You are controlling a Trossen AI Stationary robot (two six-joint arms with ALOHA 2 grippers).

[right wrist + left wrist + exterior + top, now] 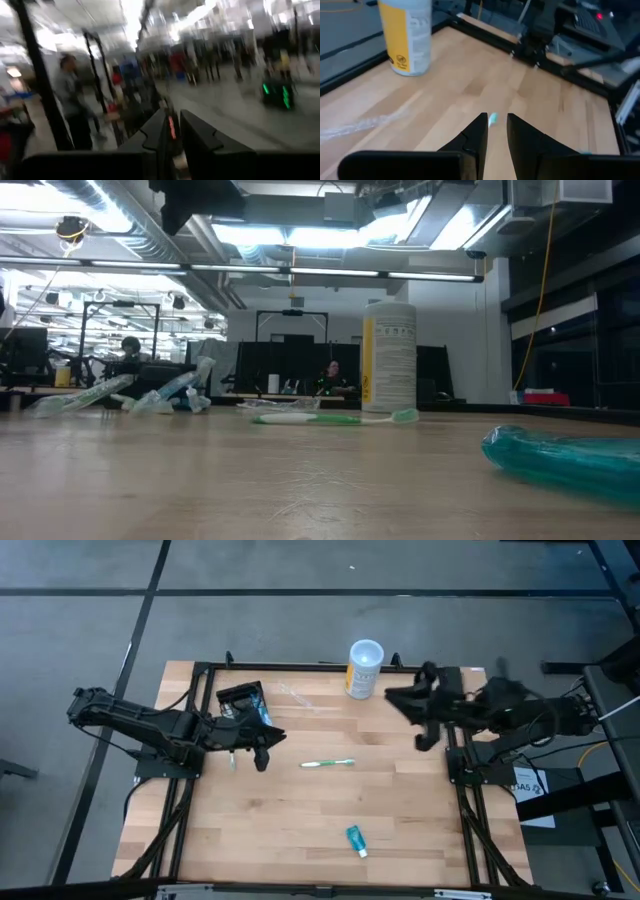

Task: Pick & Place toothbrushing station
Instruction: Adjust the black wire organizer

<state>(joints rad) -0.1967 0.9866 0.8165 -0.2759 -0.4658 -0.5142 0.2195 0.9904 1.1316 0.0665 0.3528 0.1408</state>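
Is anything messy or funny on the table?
A bit. The toothbrush lies flat mid-table, and the teal tube lies flat near the front edge. Neither is in the black holder. Crinkly clear wrap lies loose between the holder and the upright cup.

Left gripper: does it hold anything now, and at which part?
Nothing is held. The left gripper has a narrow empty gap between its fingers, and it is above the bare table, short of the toothbrush.
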